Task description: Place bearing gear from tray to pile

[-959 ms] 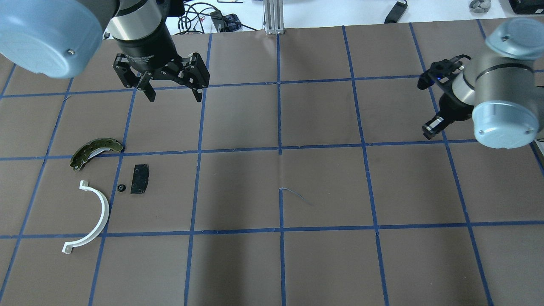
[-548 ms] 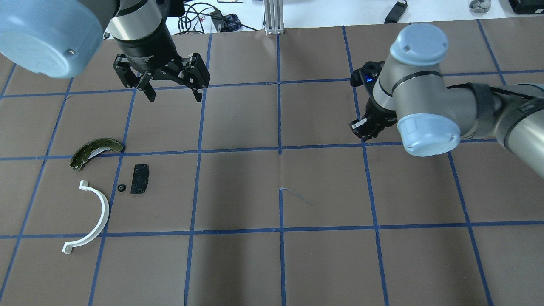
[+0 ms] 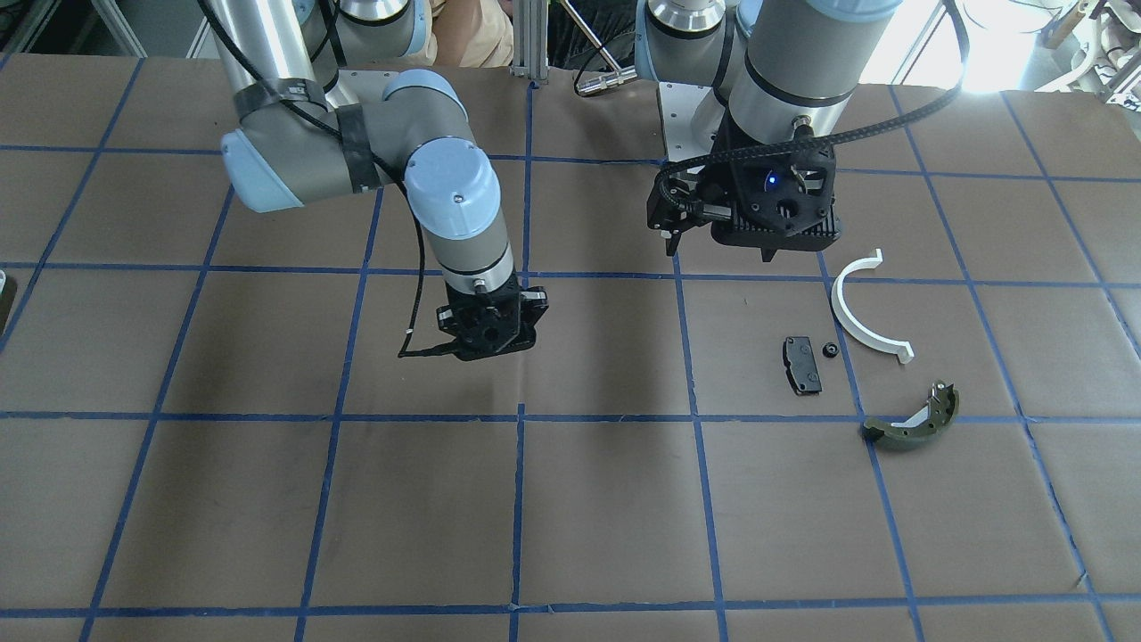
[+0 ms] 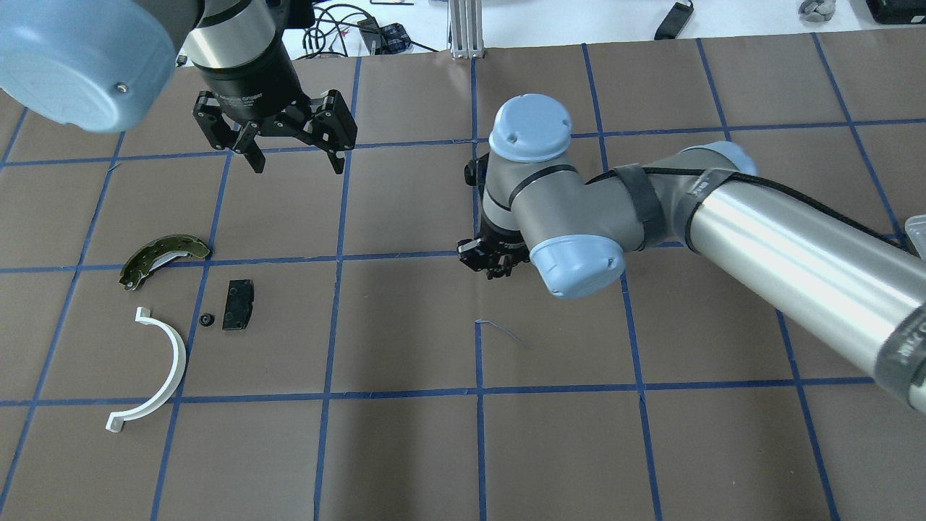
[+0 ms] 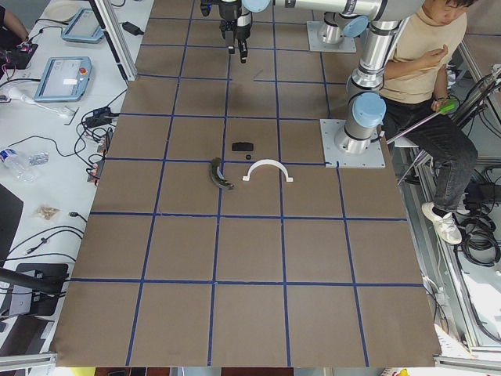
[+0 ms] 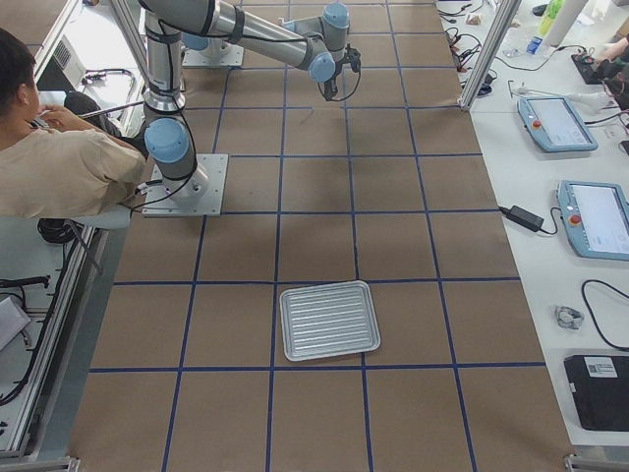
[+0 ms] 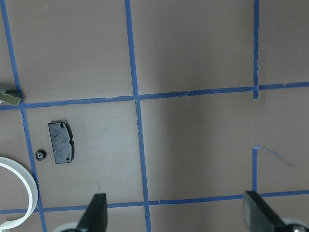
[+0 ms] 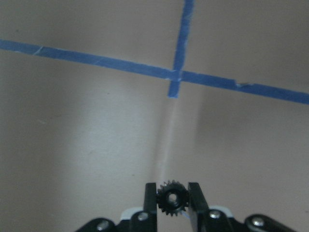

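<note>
Only your right arm has moved since the earlier overhead pictures: it has swept in from the table's right edge to the middle, while the parts at the left lie as they did. At the far left sits the pile (image 4: 181,311): the olive brake shoe (image 4: 163,259), the white half-ring (image 4: 163,369), a small black gear (image 4: 207,320) lying on the paper, and the black pad (image 4: 238,305) just beside it. Above and to the right of these hangs the left gripper (image 4: 296,165), fingers spread wide and holding nothing. At the centre, the right gripper (image 4: 494,266) is clamped on the bearing gear (image 8: 172,198), which the right wrist view shows pinched upright between the pads, clear of the table. The tray (image 6: 329,320) lies well off to the right and shows whole only in the right side view. You are, as I judge it, near the end of the carry. Next you need to come down over the bare paper near the middle of the table and let go low so the gear does not roll.
</note>
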{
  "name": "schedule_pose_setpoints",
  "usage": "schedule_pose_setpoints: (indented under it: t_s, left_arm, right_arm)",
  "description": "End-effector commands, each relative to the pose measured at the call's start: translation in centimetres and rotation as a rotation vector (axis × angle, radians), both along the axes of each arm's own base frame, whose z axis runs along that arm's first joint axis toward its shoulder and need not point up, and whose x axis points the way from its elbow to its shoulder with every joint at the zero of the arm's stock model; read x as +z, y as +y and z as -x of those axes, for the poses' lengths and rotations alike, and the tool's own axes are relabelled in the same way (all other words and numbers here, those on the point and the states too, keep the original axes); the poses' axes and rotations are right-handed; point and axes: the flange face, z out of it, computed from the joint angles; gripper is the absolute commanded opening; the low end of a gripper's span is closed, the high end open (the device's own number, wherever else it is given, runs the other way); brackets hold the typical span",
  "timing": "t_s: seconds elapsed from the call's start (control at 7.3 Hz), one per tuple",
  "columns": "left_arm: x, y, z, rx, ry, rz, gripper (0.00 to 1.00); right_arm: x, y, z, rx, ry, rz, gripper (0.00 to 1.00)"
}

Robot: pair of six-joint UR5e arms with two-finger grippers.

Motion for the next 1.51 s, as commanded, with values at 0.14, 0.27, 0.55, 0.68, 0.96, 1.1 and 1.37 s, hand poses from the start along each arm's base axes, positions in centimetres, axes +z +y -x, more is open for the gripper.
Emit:
schedule_pose_setpoints:
  t_s: [0.14, 0.27, 0.55, 0.68, 0.96, 1.1, 1.37]
  left_arm:
    - [0.0, 0.1, -0.1, -0.001, -0.004, -0.001, 1.0]
    - [0.0, 0.1, 0.0, -0.001, -0.003, -0.001, 1.0]
    - [-0.2, 0.1, 0.0, 0.001, -0.002, -0.006, 1.0]
    - [-0.2, 0.1, 0.0, 0.001, -0.002, -0.004, 1.0]
    - [-2.6, 0.6, 0.8, 0.007, -0.006, -0.053, 1.0]
    - [-5.1, 1.3, 1.1, 0.041, -0.014, -0.098, 1.0]
    - [-10.9, 1.9, 5.3, 0.004, -0.017, -0.068, 1.0]
  right_arm:
    - [-2.7, 1.9, -4.8, -0.003, -0.009, -0.018, 0.24]
    - [-2.9, 2.0, -5.1, 0.003, 0.004, -0.012, 0.99]
    - [-1.6, 0.2, -3.9, -0.008, 0.0, 0.025, 1.0]
    - [-0.7, -3.1, -0.4, -0.024, 0.042, 0.055, 1.0]
    - [1.5, -7.7, 8.5, -0.024, 0.056, 0.091, 1.0]
    - [4.3, -8.5, 13.1, -0.06, 0.063, 0.073, 1.0]
    - [10.8, -8.7, 17.9, -0.064, 0.066, 0.088, 1.0]
